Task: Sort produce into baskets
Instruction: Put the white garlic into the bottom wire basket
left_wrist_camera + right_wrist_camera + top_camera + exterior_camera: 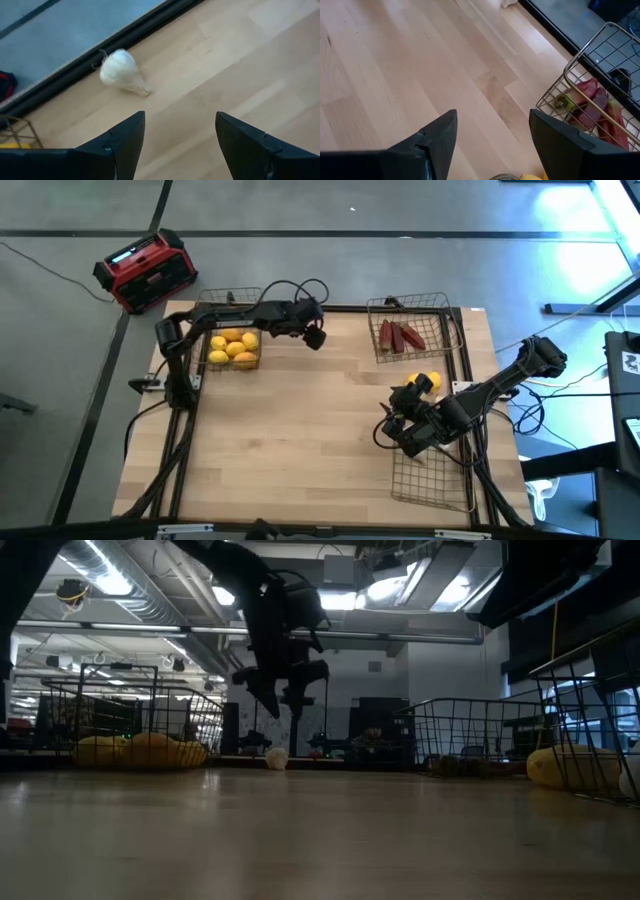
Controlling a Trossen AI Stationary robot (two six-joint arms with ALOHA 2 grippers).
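Wooden table; left pincer wide above garlic bulb; right pincer wide, empty; yellow fruit cut off.

On the table, one basket with fruits sits at the far left, another basket with elongated pieces at the far right, a third basket near right, a bulb by the far edge.

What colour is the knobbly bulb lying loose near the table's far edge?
White knobbly bulb; clearest in the left wrist view.

Garlic bulb hidden under left arm in high view.
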